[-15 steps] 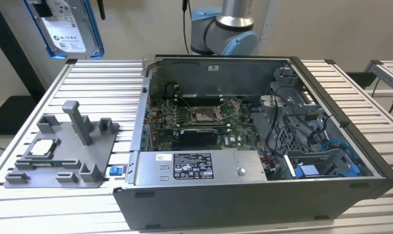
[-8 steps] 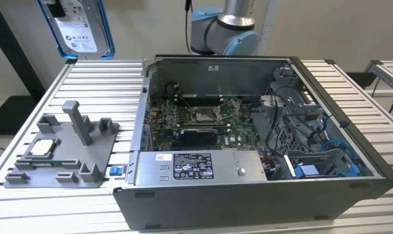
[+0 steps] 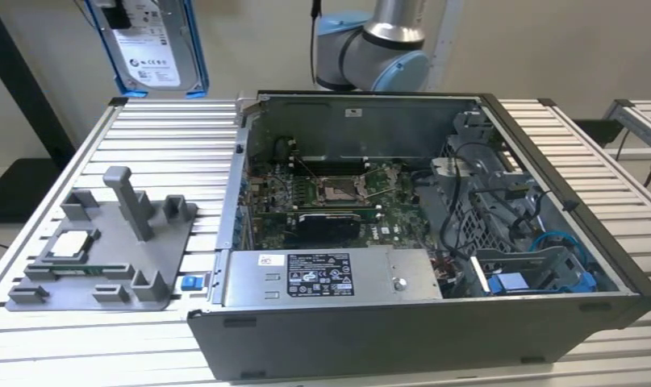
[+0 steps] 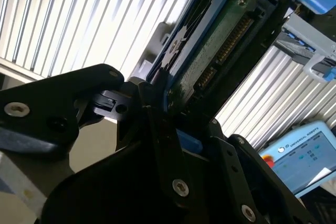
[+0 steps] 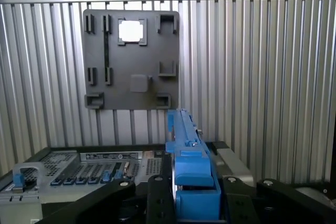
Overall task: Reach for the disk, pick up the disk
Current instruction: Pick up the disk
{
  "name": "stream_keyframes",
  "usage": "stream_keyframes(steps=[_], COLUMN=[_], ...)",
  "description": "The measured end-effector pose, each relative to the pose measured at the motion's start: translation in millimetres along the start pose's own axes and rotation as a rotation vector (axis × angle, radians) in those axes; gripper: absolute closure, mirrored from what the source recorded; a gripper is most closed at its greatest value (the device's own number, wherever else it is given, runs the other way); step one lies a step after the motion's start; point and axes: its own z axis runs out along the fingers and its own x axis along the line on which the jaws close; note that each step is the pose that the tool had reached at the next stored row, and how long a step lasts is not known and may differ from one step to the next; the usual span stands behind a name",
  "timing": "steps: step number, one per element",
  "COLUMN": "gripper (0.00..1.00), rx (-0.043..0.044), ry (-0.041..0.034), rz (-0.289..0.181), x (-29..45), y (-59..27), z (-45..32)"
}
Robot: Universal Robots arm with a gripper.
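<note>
Jaws pinch the disk (image 3: 153, 56) upright, high above the table (image 3: 153, 137), arm (image 3: 373, 48) beyond the computer case (image 3: 411, 343).

In the exterior view the disk (image 3: 153, 44) is cut off by the top edge, its upper part lost, and the arm (image 3: 370, 48) is cropped there too. In the second wrist view the disk's held end is hidden between the black jaws closed on it. The ribbed surface (image 3: 153, 129) runs out past the exterior view's lower edge, its near corners cut away.
</note>
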Motion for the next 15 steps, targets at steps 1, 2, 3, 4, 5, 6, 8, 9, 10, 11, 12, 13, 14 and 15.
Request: stream_keyframes(steps=[1,2,3,4,5,6,8,9,10,11,12,13,14,15], gripper=[1.0,1.0,1.0,1.0,1.0,1.0,1.0,1.0,1.0,1.0,1.0,1.0,1.0,1.0], rx=[-0.0001,-0.0001,-0.0001,-0.0002,-0.0002,-0.0002,-0.0004,-0.0006,-0.0008,-0.0009,-0.001,-0.0013,-0.0014,-0.0015], ry=[0.0,0.0,0.0,0.0,0.0,0.0,0.0,0.0,0.0,0.0,0.0,0.0001,0.0,0.0], rz=[0.0,0.0,0.0,0.0,0.0,0.0,0.0,0.0,0.0,0.0,0.0,0.0,0.0,0.0], x=[-0.2,-0.3,-0.5,-0.6,-0.8,-1.0,-1.4,-1.6,-1.8,-2.0,-2.3,-2.5,-2.8,-3.0], y=[-3.0,-6.0,-8.9,-12.0,-15.3,-18.7,-27.2,-32.1,-36.6,-41.1,-45.6,-49.8,-54.7,-59.2], z=[0.2,0.4,0.7,0.9,1.2,1.5,2.1,2.5,2.8,3.2,3.6,3.9,4.3,4.7])
